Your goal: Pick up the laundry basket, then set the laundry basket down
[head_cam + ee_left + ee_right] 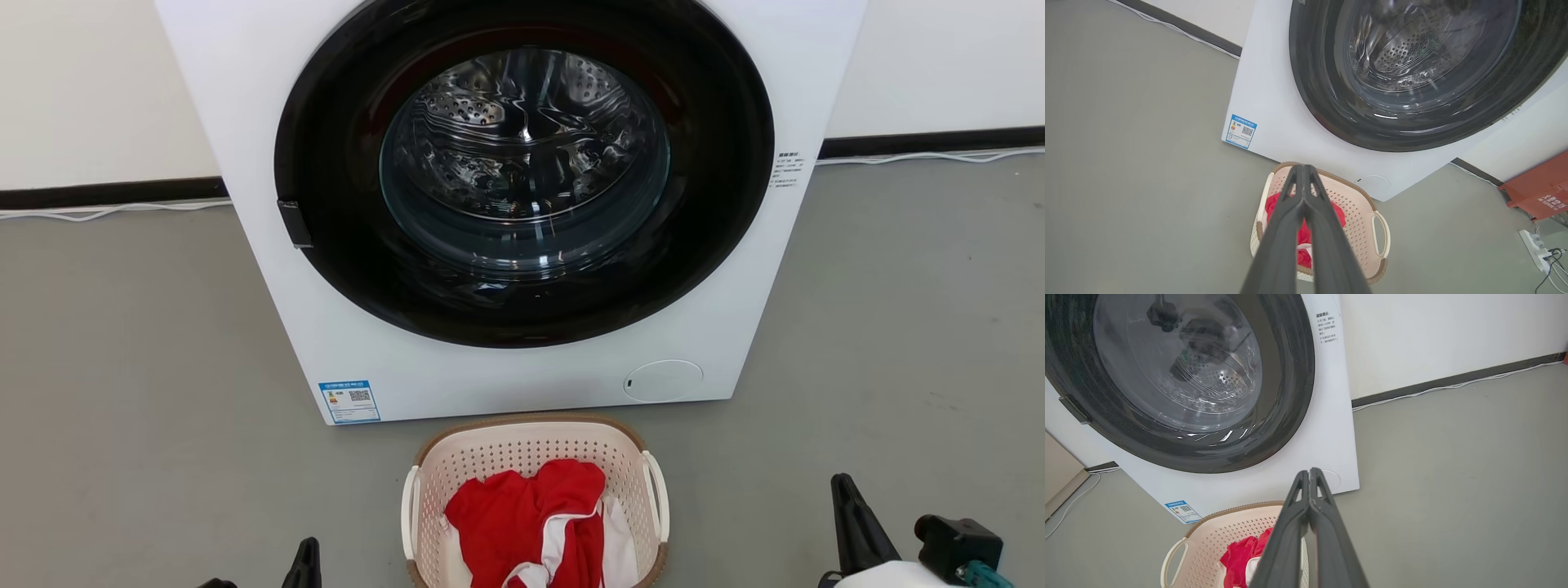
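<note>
The laundry basket [522,447], cream with a brown rim and white loop handles, stands on the grey floor just in front of the washing machine. Red and white clothes [531,514] lie inside it. My left gripper [304,562] is at the lower left, off the basket's left side and apart from it. My right gripper [846,500] is further off to the basket's right. In the left wrist view the left gripper [1302,167] is shut on nothing, above the basket [1359,204]. In the right wrist view the right gripper [1309,473] is shut and empty, beside the basket [1224,533].
The white washing machine [490,384], with its round dark door closed, stands right behind the basket. A white cable [98,214] runs along the baseboard. A red-brown box [1539,192] and a power strip [1533,245] lie to the machine's right. Grey floor spreads on both sides.
</note>
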`<state>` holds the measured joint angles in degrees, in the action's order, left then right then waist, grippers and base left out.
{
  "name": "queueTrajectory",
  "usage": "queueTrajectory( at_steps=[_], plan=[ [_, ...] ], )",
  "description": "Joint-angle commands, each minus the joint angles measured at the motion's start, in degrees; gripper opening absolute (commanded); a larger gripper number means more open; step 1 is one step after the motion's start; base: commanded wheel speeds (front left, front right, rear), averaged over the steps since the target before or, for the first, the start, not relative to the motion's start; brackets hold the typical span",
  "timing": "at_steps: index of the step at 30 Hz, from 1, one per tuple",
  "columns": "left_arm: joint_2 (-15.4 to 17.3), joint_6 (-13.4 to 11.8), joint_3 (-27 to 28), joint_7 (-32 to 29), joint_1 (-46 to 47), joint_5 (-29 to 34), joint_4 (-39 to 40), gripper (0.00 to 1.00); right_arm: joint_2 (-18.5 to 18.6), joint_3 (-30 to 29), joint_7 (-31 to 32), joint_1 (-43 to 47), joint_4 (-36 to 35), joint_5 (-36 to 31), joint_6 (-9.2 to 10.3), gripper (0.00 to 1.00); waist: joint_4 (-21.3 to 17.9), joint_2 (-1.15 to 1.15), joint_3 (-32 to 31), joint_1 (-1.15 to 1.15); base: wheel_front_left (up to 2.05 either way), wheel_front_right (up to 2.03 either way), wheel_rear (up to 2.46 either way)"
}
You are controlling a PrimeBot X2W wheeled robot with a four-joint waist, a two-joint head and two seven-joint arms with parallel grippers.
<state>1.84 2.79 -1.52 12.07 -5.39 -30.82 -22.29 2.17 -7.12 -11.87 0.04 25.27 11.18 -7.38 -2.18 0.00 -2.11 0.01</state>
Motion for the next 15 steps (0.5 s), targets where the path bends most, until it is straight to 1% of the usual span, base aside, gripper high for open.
queueTrajectory(
  at_steps=[1,15],
  plan=[
    [0.3,0.52,0.63,-0.16,2.34,-1.27,1.78,0.0,0.36,0.2,0.36,-1.74,-1.73,1.61,-0.01,0.0,0.02,0.0,0.02,-0.01,0.0,0.0,0.0],
    [0.4,1.05,1.54,-2.48,3.5,-8.97,2.64,0.0,0.4,0.38,2.53,-2.2,-3.08,11.8,-0.03,0.0,0.29,0.0,0.31,-0.01,0.0,0.0,0.0]
  ],
)
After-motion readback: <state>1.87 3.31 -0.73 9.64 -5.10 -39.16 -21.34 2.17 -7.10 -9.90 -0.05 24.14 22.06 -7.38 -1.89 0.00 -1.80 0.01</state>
